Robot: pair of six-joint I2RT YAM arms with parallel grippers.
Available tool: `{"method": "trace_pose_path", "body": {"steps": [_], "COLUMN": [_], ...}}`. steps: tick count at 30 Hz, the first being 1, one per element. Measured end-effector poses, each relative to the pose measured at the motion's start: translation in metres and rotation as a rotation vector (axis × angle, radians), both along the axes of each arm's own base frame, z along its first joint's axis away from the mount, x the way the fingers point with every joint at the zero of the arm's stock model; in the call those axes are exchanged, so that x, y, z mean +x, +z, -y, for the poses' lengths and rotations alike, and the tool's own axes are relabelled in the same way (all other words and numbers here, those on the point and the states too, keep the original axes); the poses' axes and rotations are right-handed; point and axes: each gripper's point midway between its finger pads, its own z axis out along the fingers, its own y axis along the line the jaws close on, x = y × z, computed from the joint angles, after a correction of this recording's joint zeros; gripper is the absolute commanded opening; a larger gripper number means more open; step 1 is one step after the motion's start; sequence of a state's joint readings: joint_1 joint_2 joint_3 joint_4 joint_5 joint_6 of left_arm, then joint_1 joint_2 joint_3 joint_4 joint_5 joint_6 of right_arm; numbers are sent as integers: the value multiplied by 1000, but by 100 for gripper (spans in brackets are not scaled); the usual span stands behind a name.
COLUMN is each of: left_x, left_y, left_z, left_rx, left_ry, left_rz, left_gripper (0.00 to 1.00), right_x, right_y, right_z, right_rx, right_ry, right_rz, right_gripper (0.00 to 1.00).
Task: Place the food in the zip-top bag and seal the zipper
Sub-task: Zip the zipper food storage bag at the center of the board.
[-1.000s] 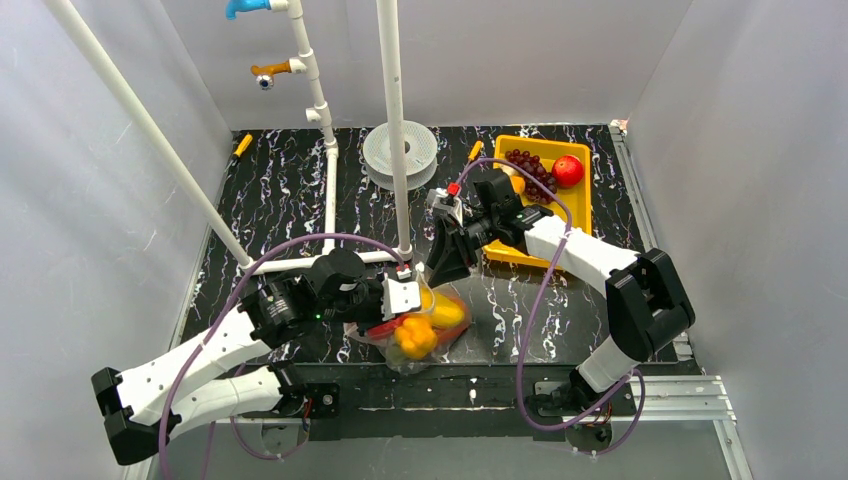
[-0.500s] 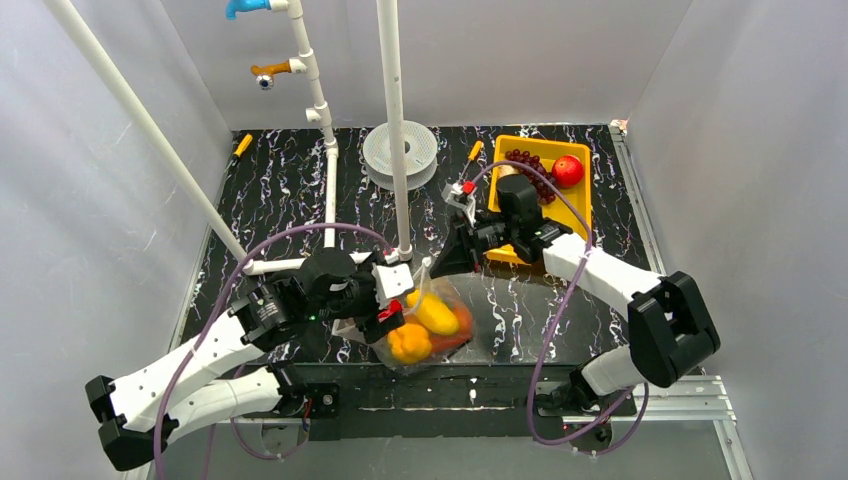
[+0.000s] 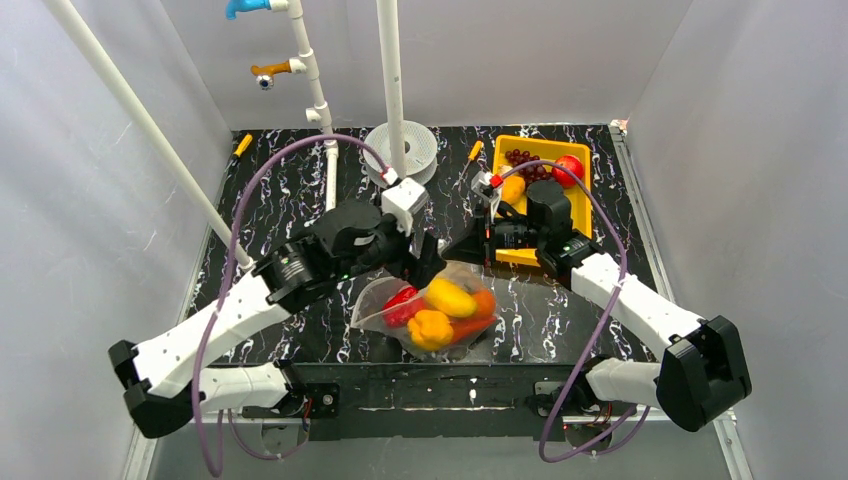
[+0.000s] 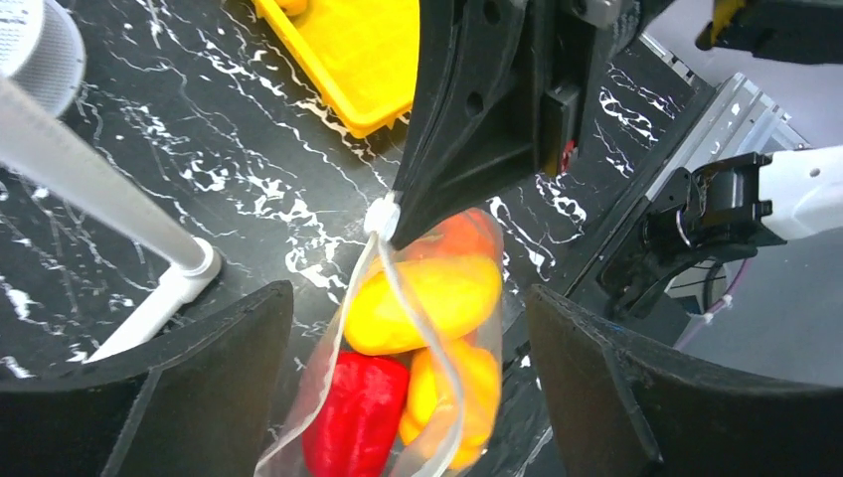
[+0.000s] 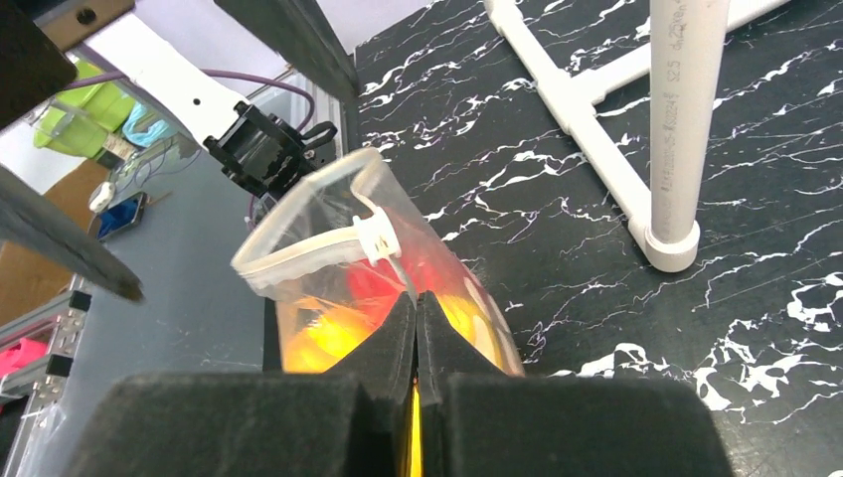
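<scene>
One yellow tray (image 4: pixel 368 60) lies beyond; right jaws clamp the zip-top bag (image 3: pixel 432 312), left jaws apart.

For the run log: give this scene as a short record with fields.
bag: on the table, below both grippers
food: inside bag
zipper: not sealed, strips apart
left gripper: open, above bag
right gripper: shut on zipper, at its slider
tray: holds grapes and a red fruit
</scene>
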State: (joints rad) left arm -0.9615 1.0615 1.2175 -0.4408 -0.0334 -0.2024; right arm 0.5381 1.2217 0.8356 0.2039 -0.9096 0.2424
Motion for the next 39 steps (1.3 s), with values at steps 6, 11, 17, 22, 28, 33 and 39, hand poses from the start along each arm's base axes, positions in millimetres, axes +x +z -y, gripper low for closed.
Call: {"method": "trace_pose_path", "body": {"steps": [6,11,17,22,28,33,39], "left_x": [12,15,16,13,19,26,23], "left_y": [-21,-19,-11,-22,-28,-30,-29], "left_z": [26,29,34,42,35,27,27], "left_rx": [16,7,-10,18,48,46,1], "left_ry": [7,-11,-66,-121,-85,-42,-65], "left_rz": [-76,-40,11,-7,7,-14,-72], "left_gripper": [64,50,25,37,63,52,32], "right_x": [1,0,-3,-5,-6,-8,-8], "right_y": [-2,-2,-1,-5,-7,-8,-8], "right_z": [1,1,1,1,1,0,0], "right_rx": [-12,-12,-9,-15,-18,-18,-18], "right_ry": [-23,-23,-6,2,14,25,28], "right_rz": [-29,-38,-42,-73,-86,-92,-93], "right_gripper": [1,1,1,1,1,1,1]}}
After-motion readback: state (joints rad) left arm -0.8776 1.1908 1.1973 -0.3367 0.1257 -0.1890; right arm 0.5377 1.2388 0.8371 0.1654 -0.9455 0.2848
